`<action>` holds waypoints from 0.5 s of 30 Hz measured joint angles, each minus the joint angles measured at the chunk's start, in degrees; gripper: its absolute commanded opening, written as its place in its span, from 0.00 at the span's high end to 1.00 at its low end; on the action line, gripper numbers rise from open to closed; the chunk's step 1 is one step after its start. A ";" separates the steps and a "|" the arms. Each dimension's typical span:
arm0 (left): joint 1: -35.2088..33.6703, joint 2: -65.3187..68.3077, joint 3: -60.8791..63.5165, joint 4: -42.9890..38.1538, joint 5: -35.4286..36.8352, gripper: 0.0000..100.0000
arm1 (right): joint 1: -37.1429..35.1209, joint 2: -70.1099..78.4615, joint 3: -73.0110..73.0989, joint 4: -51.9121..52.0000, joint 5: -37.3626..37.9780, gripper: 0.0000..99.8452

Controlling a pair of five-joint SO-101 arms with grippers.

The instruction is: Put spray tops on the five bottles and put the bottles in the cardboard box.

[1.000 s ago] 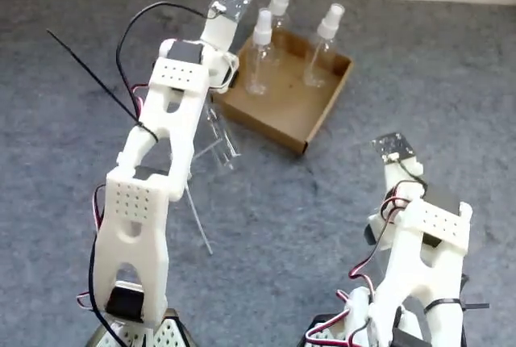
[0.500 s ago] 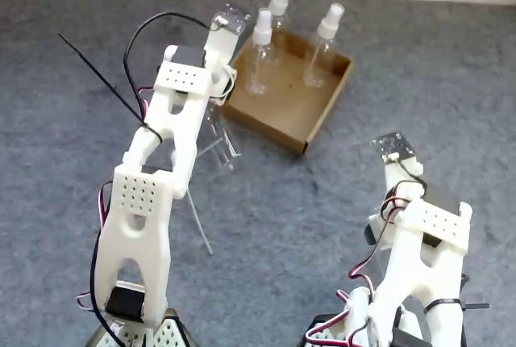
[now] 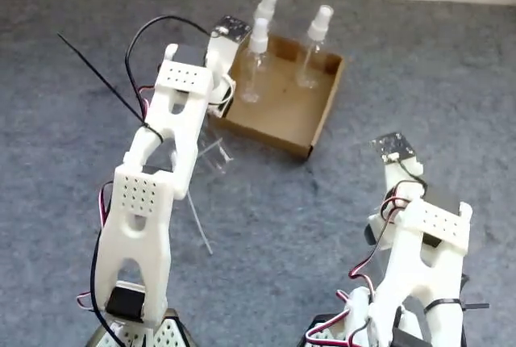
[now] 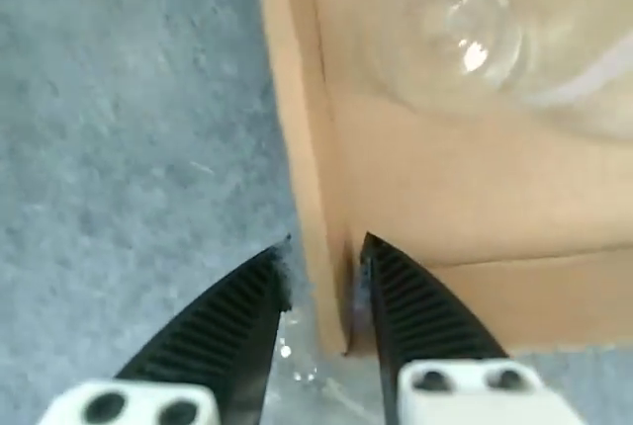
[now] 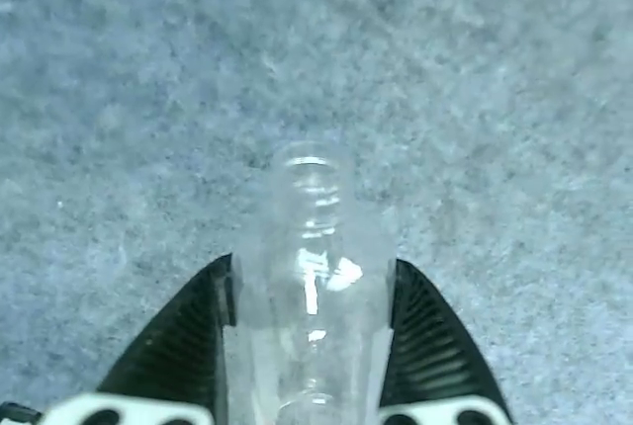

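Observation:
The cardboard box (image 3: 274, 117) lies at the back of the table. Two clear bottles with white spray tops (image 3: 256, 63) (image 3: 312, 47) stand in it. A third capped bottle (image 3: 265, 4) shows at its far edge; I cannot tell whether it is inside. My left gripper (image 4: 324, 247) is partly open around the box wall (image 4: 315, 138) near a corner, one finger inside and one outside. A clear bottle base (image 4: 465, 35) rests inside close by. My right gripper (image 5: 312, 269) is shut on an uncapped clear bottle (image 5: 312, 237) above the grey carpet.
Clear plastic parts (image 3: 214, 153) lie beside the left arm (image 3: 173, 129), and a thin tube (image 3: 197, 218) runs toward the front. The right arm (image 3: 419, 226) stands at the front right. Open carpet lies between the arms.
The box has slid and turned to the left with my left gripper on its wall, and the bottles in it moved along. The right arm has kept still.

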 measured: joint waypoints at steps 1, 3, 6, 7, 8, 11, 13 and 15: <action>0.00 0.00 0.00 0.70 0.70 0.92 | 0.00 0.00 0.00 0.00 0.00 1.00; 0.00 0.00 0.00 2.20 2.99 0.92 | 0.00 0.00 0.00 0.00 0.00 1.00; 0.00 0.00 0.00 4.75 4.31 0.92 | 0.00 0.00 0.00 0.00 0.00 1.00; 0.00 0.00 0.00 5.54 4.57 0.92 | 0.00 0.00 0.00 0.26 0.00 1.00; 0.00 0.00 0.00 6.15 4.75 0.92 | -0.09 0.00 0.00 0.53 0.00 1.00; 0.00 0.00 0.00 7.82 6.68 0.94 | -0.18 0.00 0.00 0.70 0.00 1.00; 0.00 0.00 0.00 8.88 8.09 0.94 | -0.18 0.00 0.00 0.70 0.00 1.00; 0.00 0.00 0.00 9.85 9.32 0.94 | -0.18 0.00 0.00 0.70 0.00 1.00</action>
